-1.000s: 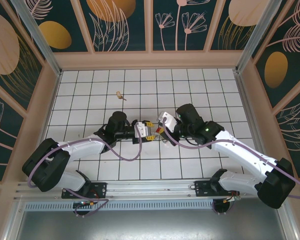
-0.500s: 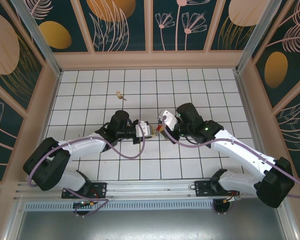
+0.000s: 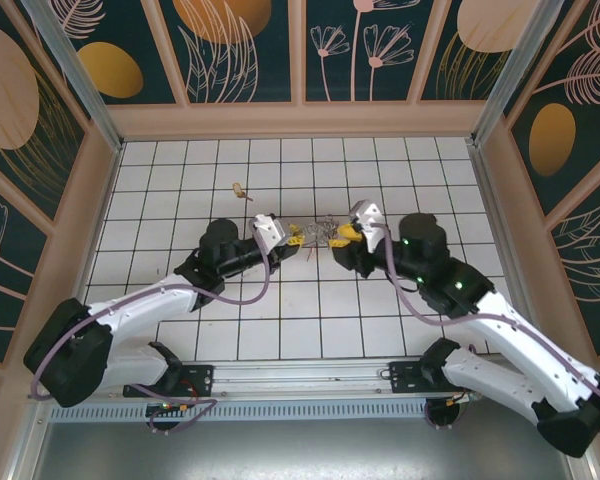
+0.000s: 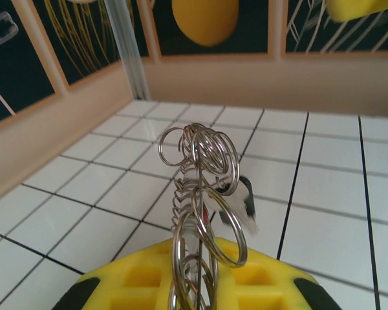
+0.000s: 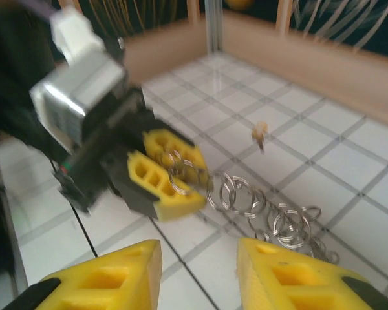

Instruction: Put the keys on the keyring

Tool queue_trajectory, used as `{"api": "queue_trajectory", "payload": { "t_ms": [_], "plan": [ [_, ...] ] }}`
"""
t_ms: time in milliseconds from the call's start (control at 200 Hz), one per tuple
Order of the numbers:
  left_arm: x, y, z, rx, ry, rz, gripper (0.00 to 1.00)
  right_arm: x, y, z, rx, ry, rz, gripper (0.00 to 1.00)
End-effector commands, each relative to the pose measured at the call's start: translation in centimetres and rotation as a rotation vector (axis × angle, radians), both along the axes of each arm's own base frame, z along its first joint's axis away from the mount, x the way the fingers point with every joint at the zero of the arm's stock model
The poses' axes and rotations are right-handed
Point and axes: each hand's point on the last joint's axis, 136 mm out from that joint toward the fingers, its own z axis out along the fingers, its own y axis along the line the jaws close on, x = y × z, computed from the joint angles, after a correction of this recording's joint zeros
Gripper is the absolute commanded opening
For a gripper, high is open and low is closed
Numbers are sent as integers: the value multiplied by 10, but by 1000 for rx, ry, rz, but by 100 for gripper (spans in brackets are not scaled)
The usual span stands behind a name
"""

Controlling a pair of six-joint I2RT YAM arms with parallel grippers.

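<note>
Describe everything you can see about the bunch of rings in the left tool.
The rings are a chain of thin, shiny, silvery wire split rings, linked loop through loop. One end is clamped in the yellow-padded left tool; the rest stretches toward the right tool, whose open fingers do not touch it. What looks like a small silvery key hangs among them. Whether the far end rests on the tiles is unclear.

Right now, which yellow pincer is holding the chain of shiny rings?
The left pincer: its yellow fingers are shut on one end of the chain of rings. The right pincer is open, its fingers apart and gripping nothing.
</note>
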Motion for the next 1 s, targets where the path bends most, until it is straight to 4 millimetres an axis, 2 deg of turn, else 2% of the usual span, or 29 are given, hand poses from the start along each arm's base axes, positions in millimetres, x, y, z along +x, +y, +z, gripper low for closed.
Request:
{"api": "queue_trajectory", "payload": {
  "t_ms": [0, 85, 180, 305, 430, 591, 901, 996],
  "plan": [
    [-3, 6, 44, -145, -46, 25, 3, -16, 7, 22, 214, -47, 82, 33],
    [-7, 10, 59, -184, -63, 25, 2, -34, 10, 29, 308, -167, 175, 33],
    [-13, 11, 71, -215, -82, 1, 1, -36, 7, 38, 413, -232, 167, 35],
    [-21, 11, 78, -229, -108, -32, 1, -42, 17, 41, 413, -271, 231, 40],
    [-29, 10, 81, -249, -140, -71, 1, -40, 26, 37, 417, -292, 254, 42],
    [-34, 10, 84, -267, -167, -93, 0, -28, 32, 30, 410, -305, 223, 41],
    [-38, 7, 85, -273, -177, -127, 0, -20, 39, 28, 409, -309, 222, 27],
    [-39, 6, 84, -276, -176, -129, 0, -19, 40, 29, 409, -307, 221, 26]
  ]
}}
